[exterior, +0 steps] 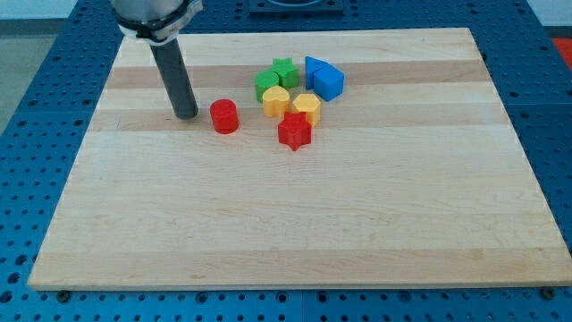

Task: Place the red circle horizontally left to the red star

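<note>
Bright, even overhead light — soft short shadows under the blocks, sharp focus, no glare.

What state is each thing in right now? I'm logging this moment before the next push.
My tip: down on the board, left of the red circle, with a small gap.
Red circle: upright, alone, left of and slightly above the red star.
Red star: at the cluster's lower edge, against the yellow blocks.
Green blocks, blue blocks: bunched together.

Eight blocks: two red, a red circle (224, 116) and red star (294, 131); two green; two yellow; two blue.
</note>
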Controlling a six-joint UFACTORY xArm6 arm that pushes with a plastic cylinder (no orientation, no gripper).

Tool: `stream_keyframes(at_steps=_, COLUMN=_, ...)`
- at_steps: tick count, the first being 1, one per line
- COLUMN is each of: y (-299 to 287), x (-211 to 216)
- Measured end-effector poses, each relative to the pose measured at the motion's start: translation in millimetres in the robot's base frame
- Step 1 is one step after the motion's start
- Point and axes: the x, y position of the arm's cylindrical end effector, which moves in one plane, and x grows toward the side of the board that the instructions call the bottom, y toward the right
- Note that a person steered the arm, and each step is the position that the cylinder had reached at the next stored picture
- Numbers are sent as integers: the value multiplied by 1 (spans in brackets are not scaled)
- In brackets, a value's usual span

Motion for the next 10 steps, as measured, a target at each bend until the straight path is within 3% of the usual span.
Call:
stream_keyframes(at_steps=1, y=13, x=-25)
stream_keyframes(at_steps=3, y=55, x=-26)
stream_keyframes(at_steps=6, y=55, x=17)
stream_keyframes(at_steps=8, y=21, x=18)
stream_keyframes(at_steps=10, y=11, x=48)
